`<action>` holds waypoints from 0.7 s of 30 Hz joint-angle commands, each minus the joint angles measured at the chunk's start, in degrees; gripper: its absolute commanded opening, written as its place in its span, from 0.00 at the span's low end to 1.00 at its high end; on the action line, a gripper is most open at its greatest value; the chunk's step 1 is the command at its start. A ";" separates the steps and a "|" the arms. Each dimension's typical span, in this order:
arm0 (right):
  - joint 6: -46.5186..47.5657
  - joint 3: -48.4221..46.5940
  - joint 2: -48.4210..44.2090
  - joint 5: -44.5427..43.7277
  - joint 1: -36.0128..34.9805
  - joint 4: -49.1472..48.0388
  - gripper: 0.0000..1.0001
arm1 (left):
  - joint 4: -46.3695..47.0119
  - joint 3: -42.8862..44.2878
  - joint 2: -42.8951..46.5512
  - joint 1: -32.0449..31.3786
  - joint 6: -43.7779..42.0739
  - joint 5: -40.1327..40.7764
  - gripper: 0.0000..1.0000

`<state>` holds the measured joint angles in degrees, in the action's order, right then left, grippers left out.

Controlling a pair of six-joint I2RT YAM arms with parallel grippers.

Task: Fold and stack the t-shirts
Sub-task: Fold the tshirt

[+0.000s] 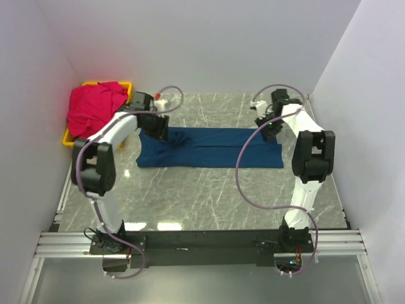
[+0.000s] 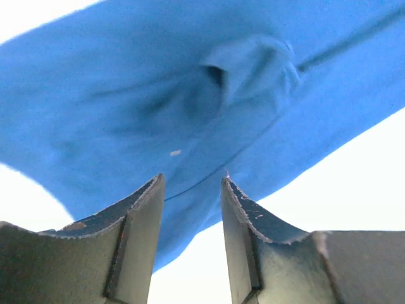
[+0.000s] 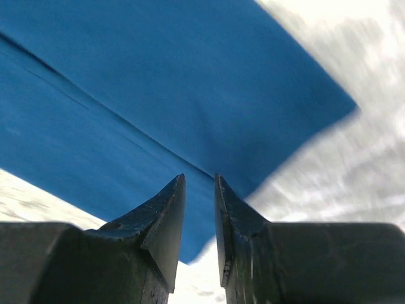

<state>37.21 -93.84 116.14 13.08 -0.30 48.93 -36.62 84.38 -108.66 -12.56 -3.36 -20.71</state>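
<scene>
Most of the yellow bin (image 1: 66, 139) is buried under the red-pink shirt (image 1: 95, 111), only bits of rim poke out at the far left. From above, the left end of the navy shirt (image 1: 209, 147) sits behind the left gripper (image 1: 158, 130), and the right gripper (image 1: 266, 128) covers a bit of its far edge. Both are too small up there to tell how the jaws stand. On both wrist cams the navy shirt runs off the frame, and the table (image 3: 354, 171) is a blurry smear on the right wrist, blown out white on the left
</scene>
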 commanded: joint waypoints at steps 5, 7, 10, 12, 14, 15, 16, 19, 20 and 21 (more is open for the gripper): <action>-6.36 -4.94 4.62 -1.65 -8.14 -3.22 0.31 | 0.76 -2.72 3.19 3.33 5.26 4.45 0.43; -7.50 -4.86 5.41 -2.27 -8.84 -3.49 0.30 | 1.29 -3.34 2.93 3.33 5.73 3.23 0.42; -9.34 -4.59 4.37 1.14 -9.02 -3.75 0.30 | 2.69 -2.64 2.93 3.15 6.08 -0.37 0.48; -11.79 -6.26 3.57 5.53 -9.28 -2.79 0.31 | 2.70 -0.89 1.71 3.15 6.52 -2.66 0.53; -13.82 -9.58 2.52 13.61 -9.98 -1.91 0.38 | 3.04 -0.27 0.82 3.59 7.22 -5.56 0.55; -16.09 -10.65 2.34 15.99 -10.51 -2.08 0.40 | 3.57 -0.44 0.21 3.94 7.66 -5.83 0.57; -17.16 -11.70 1.82 19.23 -11.30 -3.04 0.45 | 4.27 -0.53 0.12 4.73 9.31 -5.57 0.57; -22.52 -13.38 1.02 22.07 -14.46 -9.08 0.48 | 3.84 0.00 -0.85 7.10 11.08 -6.10 0.56; -23.66 -13.99 1.02 23.99 -15.17 -10.59 0.48 | 3.14 0.08 -0.85 7.63 11.26 -6.18 0.56; -25.76 -14.35 1.54 24.44 -17.17 -12.09 0.48 | 2.79 -0.26 -0.85 8.16 11.44 -6.19 0.56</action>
<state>18.52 -105.38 121.08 29.69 -12.97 43.16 -34.26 81.89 -109.32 -6.70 5.72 -24.69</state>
